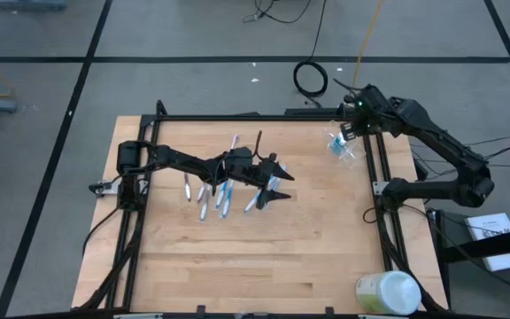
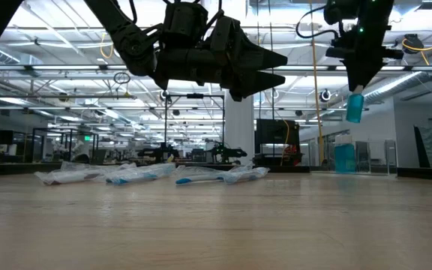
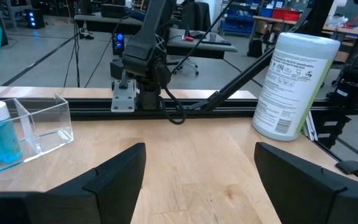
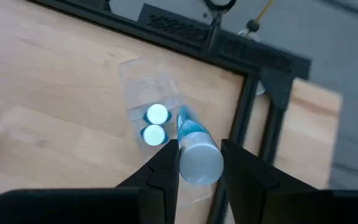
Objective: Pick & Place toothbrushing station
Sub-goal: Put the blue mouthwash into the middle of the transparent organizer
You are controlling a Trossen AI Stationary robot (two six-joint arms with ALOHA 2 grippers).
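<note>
Two grippers are in view over the wooden worktop (image 1: 264, 248). The right gripper (image 4: 197, 163) hangs above the far right corner, its fingers closed on a small tube (image 4: 196, 152) with teal liquid, held upright in the air — the low view shows it dangling teal end down (image 2: 355, 107). Directly below sits a clear plastic holder (image 4: 151, 93) with two more tubes (image 4: 155, 124) standing inside, touching each other (only their round tops show from above). The left gripper (image 1: 277, 186) hovers mid-worktop with its fingers spread wide and nothing between them. Beside and beneath it lies a loose scatter of toothbrushes (image 1: 215, 197) — blue and white, flat on the wood. A large pale green-and-white container (image 1: 388, 292) stands at the near right corner, well apart from the rest.
</note>
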